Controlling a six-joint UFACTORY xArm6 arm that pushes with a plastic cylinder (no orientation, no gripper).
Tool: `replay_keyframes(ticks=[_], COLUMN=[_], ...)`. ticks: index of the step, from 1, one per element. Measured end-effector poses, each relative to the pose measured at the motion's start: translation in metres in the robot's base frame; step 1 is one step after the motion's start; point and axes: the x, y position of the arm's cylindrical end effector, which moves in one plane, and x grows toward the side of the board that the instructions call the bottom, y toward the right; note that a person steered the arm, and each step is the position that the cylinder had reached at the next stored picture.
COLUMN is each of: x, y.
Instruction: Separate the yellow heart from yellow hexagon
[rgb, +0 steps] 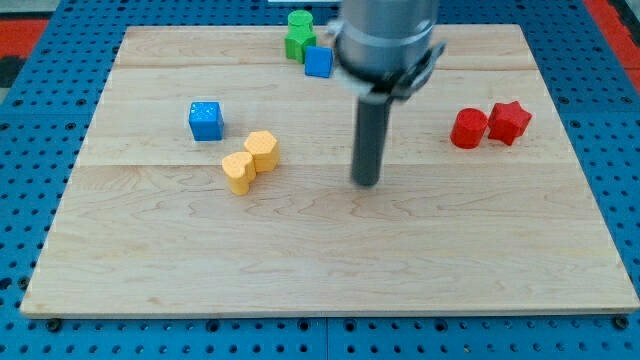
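Observation:
The yellow hexagon (262, 150) and the yellow heart (238, 172) lie touching each other left of the board's middle, the heart below and to the left of the hexagon. My tip (367, 183) moves just over the board to the right of the pair, about a hundred pixels from the hexagon, touching no block.
A blue cube (206, 120) lies up and left of the yellow pair. Two green blocks (298, 35) and a blue block (319, 62) sit at the top edge. A red cylinder (468, 129) and a red star (509, 122) lie at the right of the wooden board (320, 260).

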Motion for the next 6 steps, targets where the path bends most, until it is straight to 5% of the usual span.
replay_keyframes(ticks=[1, 2, 6], x=[0.068, 0.057, -0.080], y=[-0.073, -0.134, -0.111])
